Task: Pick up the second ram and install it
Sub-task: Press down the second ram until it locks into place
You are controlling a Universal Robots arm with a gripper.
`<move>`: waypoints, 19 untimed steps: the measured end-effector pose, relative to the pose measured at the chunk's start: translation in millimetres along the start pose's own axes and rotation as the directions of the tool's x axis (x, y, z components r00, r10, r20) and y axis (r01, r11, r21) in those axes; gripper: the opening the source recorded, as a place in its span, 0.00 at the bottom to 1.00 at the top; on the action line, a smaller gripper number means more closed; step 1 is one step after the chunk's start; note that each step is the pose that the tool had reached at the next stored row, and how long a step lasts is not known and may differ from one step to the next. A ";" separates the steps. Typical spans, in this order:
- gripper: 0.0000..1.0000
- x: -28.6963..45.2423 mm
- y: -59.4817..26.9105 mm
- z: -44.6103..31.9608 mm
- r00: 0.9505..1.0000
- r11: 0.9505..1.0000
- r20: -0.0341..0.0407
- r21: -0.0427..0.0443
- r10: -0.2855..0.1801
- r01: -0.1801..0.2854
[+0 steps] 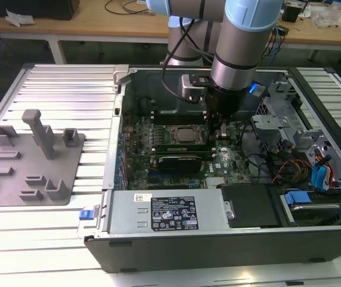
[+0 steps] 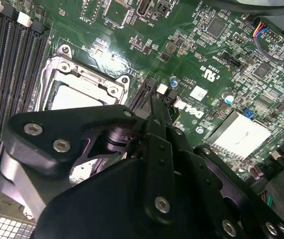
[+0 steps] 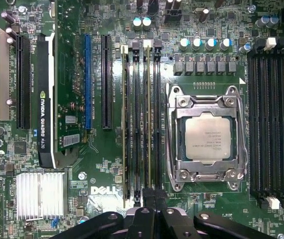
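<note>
Beside the processor chip (image 3: 208, 140), the gripper (image 3: 152, 199) hangs low over the memory slots (image 3: 141, 119), its fingers (image 3: 148, 195) drawn close together at the end of what seems the second ram (image 3: 147, 119), standing edge-up in a slot.

White lettering is printed on the motherboard (image 3: 104, 190) and on the graphics card (image 3: 46, 114), both well apart from the processor (image 3: 208, 135); the processor's lid bears fine print.
</note>
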State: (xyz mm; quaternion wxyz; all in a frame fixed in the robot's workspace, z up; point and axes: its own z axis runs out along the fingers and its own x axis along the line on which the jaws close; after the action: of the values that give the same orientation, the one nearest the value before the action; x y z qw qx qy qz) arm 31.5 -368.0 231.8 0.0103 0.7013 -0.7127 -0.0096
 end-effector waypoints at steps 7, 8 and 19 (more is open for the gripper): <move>0.08 -0.1 -0.1 2.2 1.000 1.000 0.000 0.000 0.000 0.000; 0.08 -0.1 -0.1 2.3 1.000 1.000 0.000 0.000 0.000 0.000; 0.08 -0.1 0.4 -15.0 1.000 1.000 -0.001 0.000 0.000 0.000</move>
State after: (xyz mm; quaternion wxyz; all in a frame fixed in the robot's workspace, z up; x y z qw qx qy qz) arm 31.6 -367.9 246.8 0.0105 0.7013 -0.7127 -0.0093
